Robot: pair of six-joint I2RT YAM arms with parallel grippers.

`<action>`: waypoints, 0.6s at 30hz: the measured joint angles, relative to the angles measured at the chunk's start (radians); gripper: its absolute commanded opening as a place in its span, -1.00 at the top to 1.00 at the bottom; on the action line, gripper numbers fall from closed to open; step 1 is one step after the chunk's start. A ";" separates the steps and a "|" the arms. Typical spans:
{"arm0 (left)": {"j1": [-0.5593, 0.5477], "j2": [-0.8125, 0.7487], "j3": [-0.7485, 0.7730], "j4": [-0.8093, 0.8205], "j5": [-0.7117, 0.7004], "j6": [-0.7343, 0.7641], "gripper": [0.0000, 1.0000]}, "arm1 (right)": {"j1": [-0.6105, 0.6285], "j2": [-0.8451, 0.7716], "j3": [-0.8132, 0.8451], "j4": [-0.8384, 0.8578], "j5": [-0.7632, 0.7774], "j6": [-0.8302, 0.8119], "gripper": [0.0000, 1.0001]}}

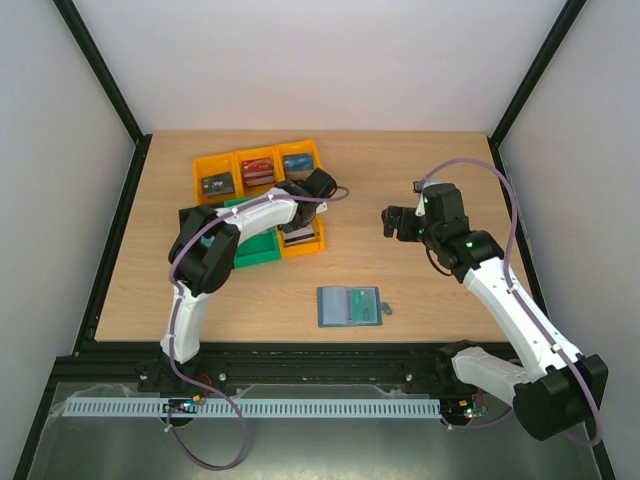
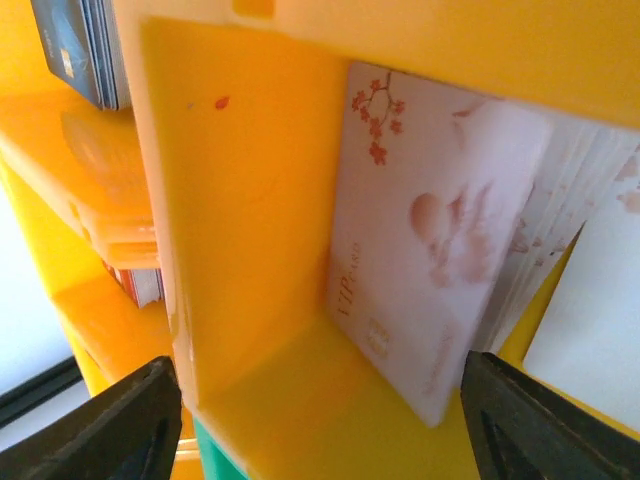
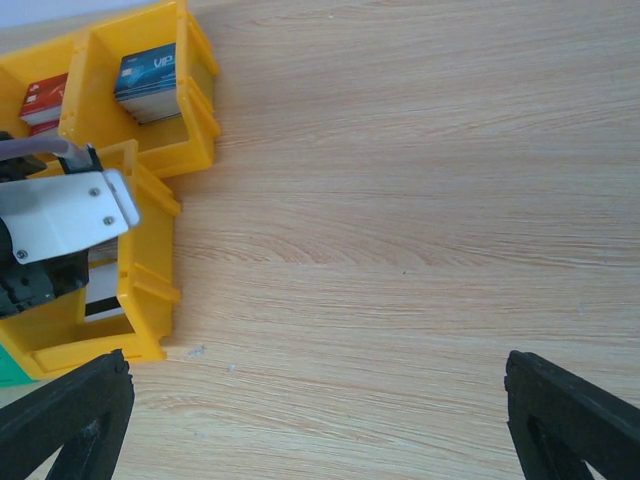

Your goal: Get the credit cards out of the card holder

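The teal-blue card holder (image 1: 340, 307) lies open on the table near the front edge, with a teal credit card (image 1: 366, 305) in its right sleeve. My left gripper (image 1: 299, 233) is far from it, lowered into an orange bin (image 2: 240, 200). It is open (image 2: 320, 420) and empty, its fingers on either side of a white card with red blossoms (image 2: 440, 230) that leans on a stack of like cards. My right gripper (image 1: 394, 222) hovers open and empty above bare table (image 3: 320, 420), behind and to the right of the holder.
A back row of orange bins holds dark cards (image 1: 216, 184), red cards (image 1: 258, 171) and blue cards (image 1: 298, 162). A green bin (image 1: 256, 248) sits beside the front orange bin (image 3: 150, 290). In the right wrist view the left wrist (image 3: 55, 225) is over the front orange bin.
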 measured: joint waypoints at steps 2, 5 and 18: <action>0.000 -0.001 0.001 -0.005 0.015 0.000 -0.94 | 0.000 0.000 0.002 0.000 -0.004 0.000 -0.97; 0.000 -0.012 0.002 -0.021 0.048 -0.005 -0.98 | 0.000 0.000 0.004 0.000 -0.016 0.000 -0.97; -0.004 -0.475 -0.067 -0.032 0.584 -0.229 -0.98 | 0.000 0.018 -0.040 -0.016 -0.230 0.062 -0.14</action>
